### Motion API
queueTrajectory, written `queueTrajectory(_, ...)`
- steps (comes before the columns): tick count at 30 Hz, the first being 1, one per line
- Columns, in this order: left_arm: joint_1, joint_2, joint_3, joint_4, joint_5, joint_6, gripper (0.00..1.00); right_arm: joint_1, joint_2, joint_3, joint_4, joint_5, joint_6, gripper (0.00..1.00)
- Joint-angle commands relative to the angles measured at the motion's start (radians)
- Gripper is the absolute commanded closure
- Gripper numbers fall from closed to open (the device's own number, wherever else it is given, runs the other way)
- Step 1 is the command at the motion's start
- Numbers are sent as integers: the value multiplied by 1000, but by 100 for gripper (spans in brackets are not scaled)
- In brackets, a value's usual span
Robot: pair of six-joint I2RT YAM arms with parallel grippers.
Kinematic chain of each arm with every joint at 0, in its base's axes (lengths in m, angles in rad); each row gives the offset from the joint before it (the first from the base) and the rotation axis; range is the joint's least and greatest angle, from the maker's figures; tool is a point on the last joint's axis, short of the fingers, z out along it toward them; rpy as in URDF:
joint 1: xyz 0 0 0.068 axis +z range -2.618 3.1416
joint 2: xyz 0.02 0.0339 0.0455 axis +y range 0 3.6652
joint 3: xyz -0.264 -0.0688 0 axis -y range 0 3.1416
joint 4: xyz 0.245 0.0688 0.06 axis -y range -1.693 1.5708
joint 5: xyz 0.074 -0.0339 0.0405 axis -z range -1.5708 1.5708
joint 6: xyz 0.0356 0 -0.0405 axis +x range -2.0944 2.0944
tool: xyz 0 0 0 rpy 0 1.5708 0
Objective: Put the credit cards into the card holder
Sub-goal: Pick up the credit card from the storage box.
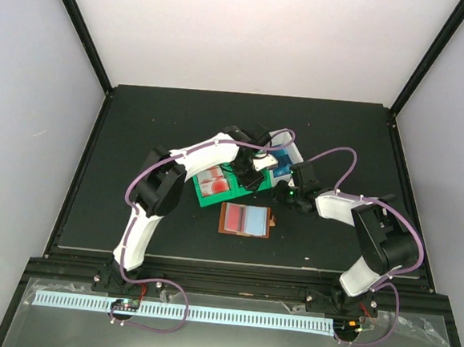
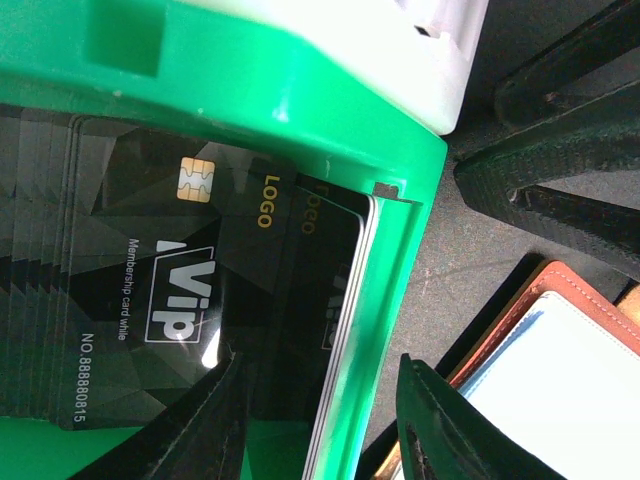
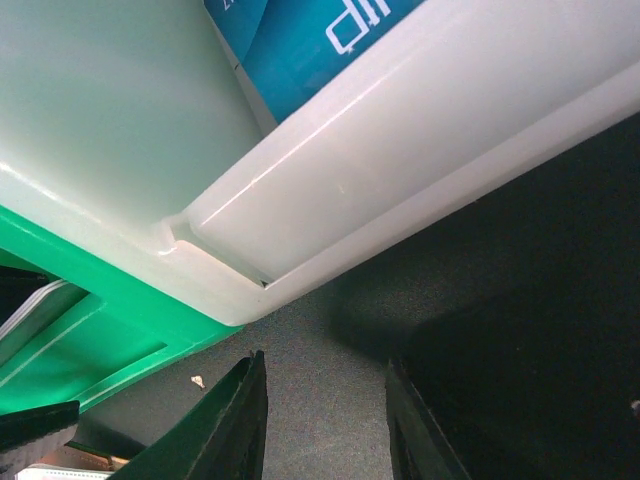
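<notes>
The card holder (image 1: pixel 246 220) lies open on the black mat, brown with clear pockets; its edge shows in the left wrist view (image 2: pixel 520 325). A stack of black VIP credit cards (image 2: pixel 160 290) lies in the green bin (image 2: pixel 300 110). My left gripper (image 2: pixel 320 360) is open and straddles the bin's right wall, one finger on the black cards, the other outside. Red-and-white cards (image 1: pixel 214 182) lie in the same bin. Blue cards (image 3: pixel 300 50) lie in the white bin (image 3: pixel 400 170). My right gripper (image 3: pixel 323 362) is open and empty over the mat by that bin's corner.
The green bin (image 1: pixel 206 200) and white bin (image 1: pixel 294 156) stand side by side just behind the card holder. The two grippers, left (image 1: pixel 251 181) and right (image 1: pixel 280 195), are close together; the right one's fingers (image 2: pixel 560 150) show in the left wrist view.
</notes>
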Motion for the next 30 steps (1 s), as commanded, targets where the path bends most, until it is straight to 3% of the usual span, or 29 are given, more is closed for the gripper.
queueTrajectory(1, -6, 13, 9, -22, 16, 7, 58, 3, 13, -3, 2, 22, 0, 64)
queueTrajectory(6, -7, 9, 6, -35, 24, 15, 63, 4, 11, -3, 2, 22, 0, 64)
queueTrajectory(11, -7, -24, 5, -33, 23, 9, 73, 3, 8, -3, 1, 25, 0, 64)
queueTrajectory(21, -7, -83, 5, -36, 36, 9, 77, 3, 7, -2, -1, 27, 0, 64)
queueTrajectory(30, -6, -70, 5, -41, 20, 8, 88, 3, 8, -3, -1, 28, 0, 64)
